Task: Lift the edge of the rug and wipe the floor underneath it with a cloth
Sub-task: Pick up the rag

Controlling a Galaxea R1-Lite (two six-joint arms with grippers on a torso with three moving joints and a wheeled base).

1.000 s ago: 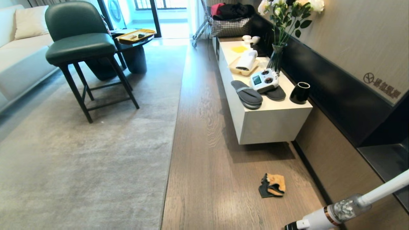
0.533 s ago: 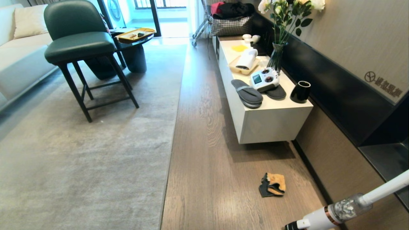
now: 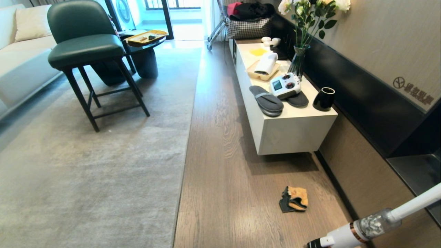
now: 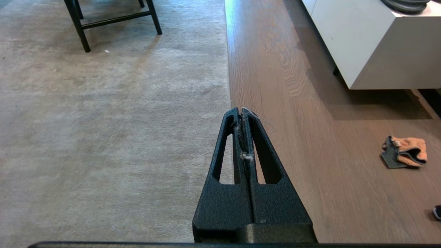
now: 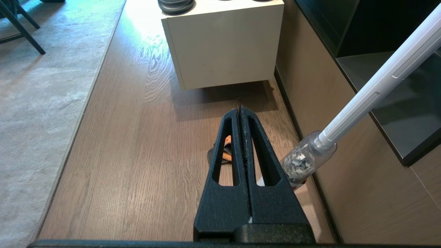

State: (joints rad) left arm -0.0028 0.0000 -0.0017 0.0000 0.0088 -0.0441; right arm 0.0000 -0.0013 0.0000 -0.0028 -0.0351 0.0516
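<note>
Both arms aloft, left gripper (image 4: 242, 112) pressed closed and empty above the rug edge (image 3: 184, 155), which lies flat on the floor (image 3: 220, 165), right gripper (image 5: 240, 109) likewise closed and empty over the crumpled cloth (image 3: 294, 199), on bare planks between rug and wall, near a white vacuum (image 3: 372, 224).

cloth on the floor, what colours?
Orange-yellow with dark grey, crumpled: the cloth, clearest in the left wrist view.
</note>
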